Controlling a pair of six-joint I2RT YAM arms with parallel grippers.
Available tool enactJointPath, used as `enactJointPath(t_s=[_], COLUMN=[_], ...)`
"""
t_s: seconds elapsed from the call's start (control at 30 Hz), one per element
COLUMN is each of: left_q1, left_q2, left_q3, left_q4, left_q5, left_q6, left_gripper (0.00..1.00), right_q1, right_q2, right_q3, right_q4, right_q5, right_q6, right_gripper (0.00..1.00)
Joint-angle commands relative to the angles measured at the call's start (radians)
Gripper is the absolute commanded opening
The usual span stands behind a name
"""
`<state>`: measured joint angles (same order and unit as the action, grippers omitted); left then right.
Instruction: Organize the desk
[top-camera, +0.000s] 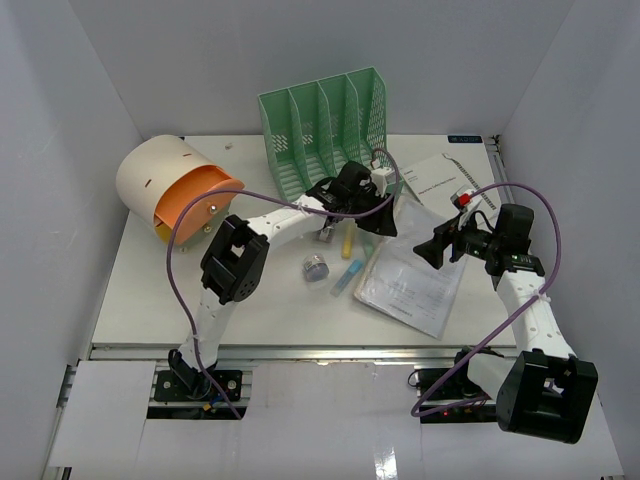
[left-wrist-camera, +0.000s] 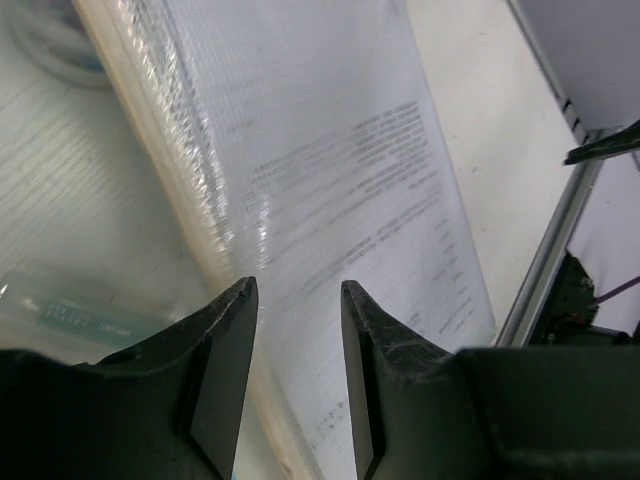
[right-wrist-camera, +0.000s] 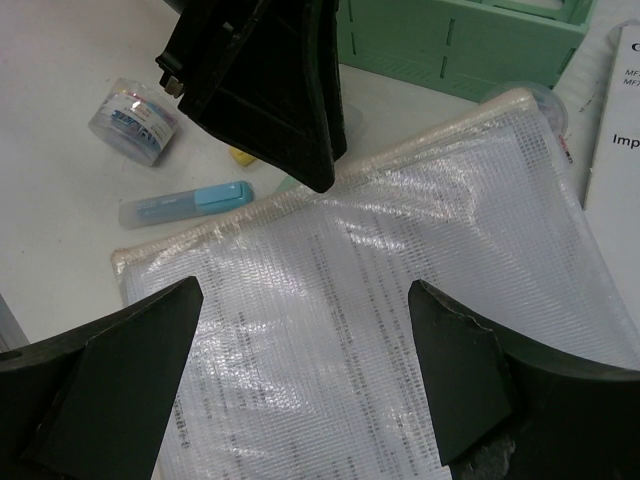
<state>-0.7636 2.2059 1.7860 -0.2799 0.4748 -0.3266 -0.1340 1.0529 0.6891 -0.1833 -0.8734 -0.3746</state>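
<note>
The white desk holds a clear mesh zip pouch with printed sheets inside, lying right of centre. My left gripper hovers above the pouch's upper left edge. In the left wrist view its fingers stand a narrow gap apart, with the pouch's seam running between them. Nothing is visibly pinched. My right gripper hovers wide open over the pouch's middle, holding nothing. It sees the left gripper's dark fingers above the pouch's edge.
A green mesh file rack stands at the back. An orange and cream drum lies at the left. A white booklet lies behind the pouch. A yellow highlighter, a blue highlighter and a small jar lie left of it.
</note>
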Motion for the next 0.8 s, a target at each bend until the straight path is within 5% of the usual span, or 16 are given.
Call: enactJointPath(t_s=[0.0, 0.33, 0.5, 0.77], left_q1=[-0.023, -0.086, -0.086, -0.085], left_q2=[0.063, 0.135, -0.015, -0.282], left_q3=[0.077, 0.163, 0.041, -0.183], left_q4=[0.034, 0.032, 0.030, 0.033], left_q5=[0.118, 0.081, -0.187, -0.374], left_q6=[-0.043, -0.058, -0.018, 0.022], left_gripper=[0.50, 0.53, 0.61, 0.78], right_q1=[-0.016, -0.028, -0.029, -0.027], right_q2=[-0.022, -0.025, -0.025, 0.027], right_q3=[0.013, 0.015, 0.012, 0.042], right_q4=[0.007, 0.005, 0.005, -0.126], right_q5=[-0.007, -0.011, -0.019, -0.104], right_q6=[-0.010, -0.009, -0.009, -0.128], right_gripper=[0.90, 0.90, 0.90, 0.90])
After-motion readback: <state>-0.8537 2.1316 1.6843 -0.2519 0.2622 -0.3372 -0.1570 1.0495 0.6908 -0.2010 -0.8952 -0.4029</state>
